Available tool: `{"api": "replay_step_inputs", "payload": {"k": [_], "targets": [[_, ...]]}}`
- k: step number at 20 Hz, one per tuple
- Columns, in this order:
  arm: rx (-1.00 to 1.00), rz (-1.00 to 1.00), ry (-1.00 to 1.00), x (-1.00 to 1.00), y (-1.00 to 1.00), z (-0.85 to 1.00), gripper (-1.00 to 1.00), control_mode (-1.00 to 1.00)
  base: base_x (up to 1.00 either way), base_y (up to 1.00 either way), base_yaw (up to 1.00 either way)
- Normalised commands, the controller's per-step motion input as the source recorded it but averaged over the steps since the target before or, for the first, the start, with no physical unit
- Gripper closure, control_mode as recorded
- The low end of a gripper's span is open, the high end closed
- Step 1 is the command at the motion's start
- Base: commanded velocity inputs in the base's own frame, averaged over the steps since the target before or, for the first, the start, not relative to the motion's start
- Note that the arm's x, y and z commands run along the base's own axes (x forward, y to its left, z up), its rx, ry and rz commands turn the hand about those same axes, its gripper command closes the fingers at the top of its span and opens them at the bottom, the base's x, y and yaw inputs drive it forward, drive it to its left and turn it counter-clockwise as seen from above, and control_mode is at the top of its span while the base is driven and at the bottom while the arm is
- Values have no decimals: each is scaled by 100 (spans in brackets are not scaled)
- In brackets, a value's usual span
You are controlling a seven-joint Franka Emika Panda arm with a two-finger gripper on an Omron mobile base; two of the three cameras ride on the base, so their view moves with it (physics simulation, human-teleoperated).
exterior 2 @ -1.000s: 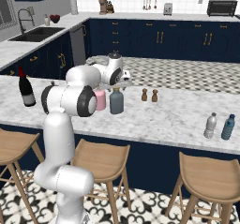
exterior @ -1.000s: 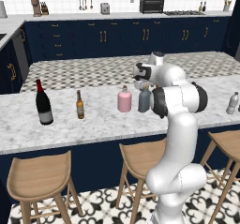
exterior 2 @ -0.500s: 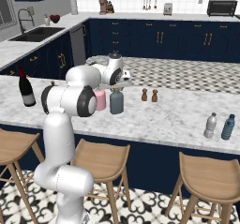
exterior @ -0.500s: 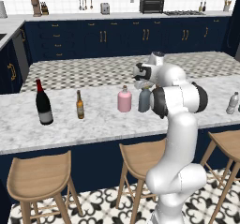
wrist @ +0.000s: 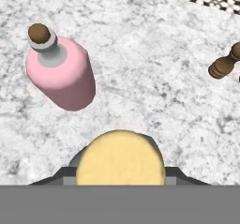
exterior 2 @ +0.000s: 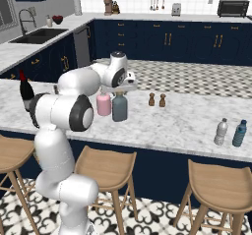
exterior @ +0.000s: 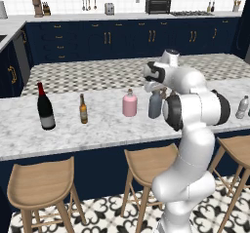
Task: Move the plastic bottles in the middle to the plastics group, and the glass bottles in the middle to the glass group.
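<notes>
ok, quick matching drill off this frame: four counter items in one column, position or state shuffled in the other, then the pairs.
Items:
1. wine bottle
2. pink bottle
3. slate-blue bottle
4. brown shakers

Descriptions:
A. directly under the gripper, tan cap
B. small pair standing apart, past the middle bottles
C. tall and dark, red top, next to the amber bottle
D. squat, narrow neck with small stopper, beside the slate-blue one

Pairs: 1-C, 2-D, 3-A, 4-B

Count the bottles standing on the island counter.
6: wine bottle and amber bottle at left, pink bottle and slate-blue bottle mid-counter, clear bottle and blue bottle at right.
</notes>
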Motion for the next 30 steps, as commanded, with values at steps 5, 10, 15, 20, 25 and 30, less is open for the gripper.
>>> {"api": "replay_step_inputs", "payload": {"k": [5, 10, 15, 20, 25, 30], "targets": [[0, 4, 0, -74, 27, 14, 100, -100, 0, 0, 0], [0, 5, -3, -40, 58, 0, 100, -100, 0, 0, 0], [-1, 0, -12, 1, 88, 15, 100, -100, 0, 0, 0], [0, 0, -4, 6, 82, 19, 100, -100, 0, 0, 0], [0, 0, 9, 0, 35, -3, 100, -100, 0, 0, 0], [0, 0, 1, 2, 71, -20, 100, -100, 0, 0, 0]]}}
